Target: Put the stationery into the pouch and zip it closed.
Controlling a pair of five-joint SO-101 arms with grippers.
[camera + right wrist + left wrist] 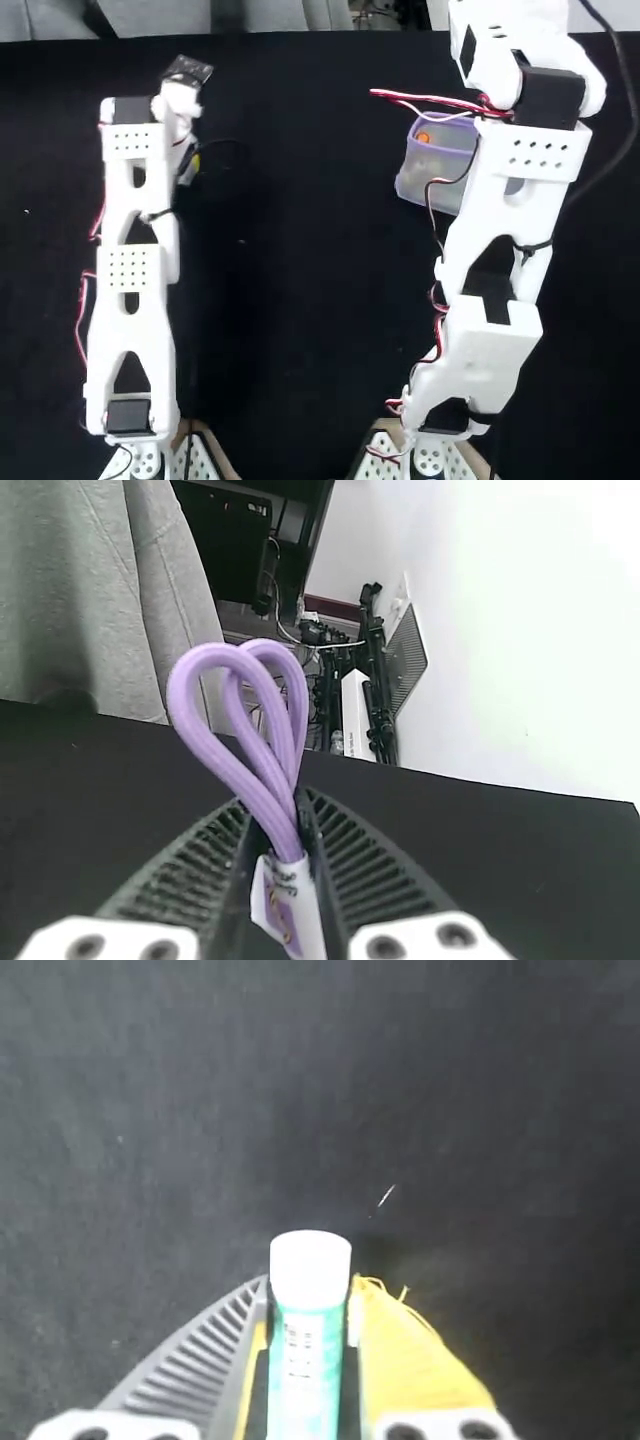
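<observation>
A glue stick [308, 1340] with a white cap and green body sits between the fingers of my left gripper [308, 1305], which is shut on it above the black table. In the high view that gripper [190, 163] lies under the left arm's far end, with a bit of yellow showing. My right gripper [280, 830] is shut on the purple cord loop [250, 720] of the pouch. The translucent purple pouch [436, 165] hangs beside the right arm, lifted off the table, with something orange [423, 137] inside it.
A black cloth [300, 250] covers the table between the two arms. Red and white wires [420, 100] run over the pouch's top. Beyond the table's far edge stand a grey chair [90, 590] and dark equipment [345, 670].
</observation>
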